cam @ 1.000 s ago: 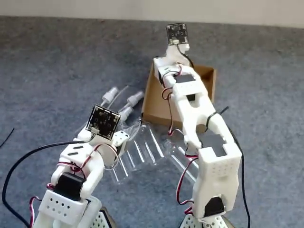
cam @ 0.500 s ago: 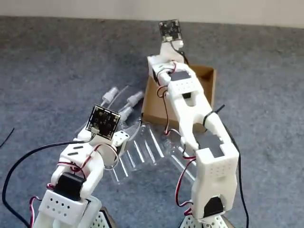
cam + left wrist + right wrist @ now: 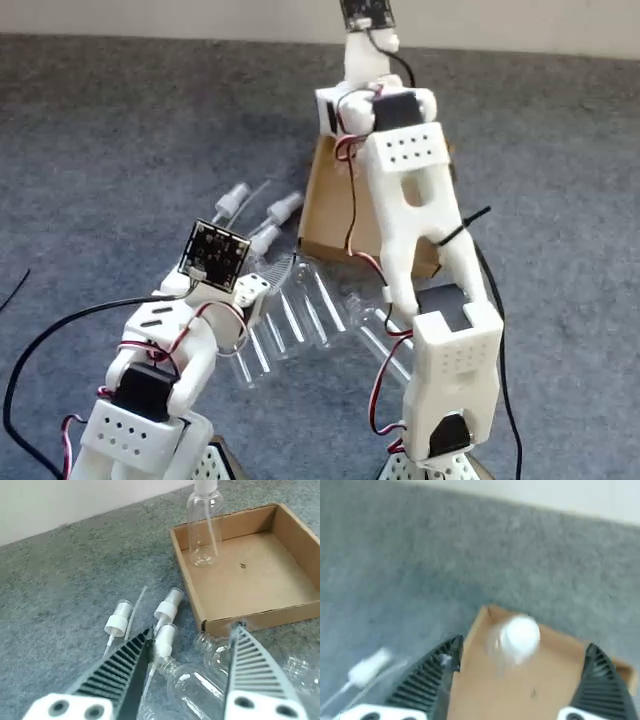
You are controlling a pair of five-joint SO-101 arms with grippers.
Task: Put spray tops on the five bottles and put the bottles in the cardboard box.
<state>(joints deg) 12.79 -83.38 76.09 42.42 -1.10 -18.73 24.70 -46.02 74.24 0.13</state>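
Your left tool (image 3: 193, 630) hangs low over the grey carpet-like counter (image 3: 90, 150). Its jaws are spread wide and it grips nothing. The tip of its black jaw sits just beside a small white plastic spray top (image 3: 165, 637) with a thin dip tube; you cannot tell whether the two touch.

Two more white spray tops lie loose on the counter just beyond it, the left spray top (image 3: 117, 622) and the middle spray top (image 3: 168, 602), each with its tube trailing back toward the tool.

Below and between the open jaws lie clear plastic bottles (image 3: 195, 680) on their sides, close together, with bare necks that point toward the box. From the high camera you see them as a row of lying bottles (image 3: 300, 315) between the two arms.

Just past the bottles sits the shallow brown cardboard box (image 3: 260, 616). One capped clear bottle (image 3: 204, 530) stands upright inside it, near a far corner. Its white round top (image 3: 520, 635) is fitted.

Your right arm (image 3: 420, 220) stretches out over the box. Your right tool (image 3: 523, 647) hangs above that standing bottle with its jaws far apart. It clamps nothing, and in its own camera the bottle's top shows between the jaws, clear of both.
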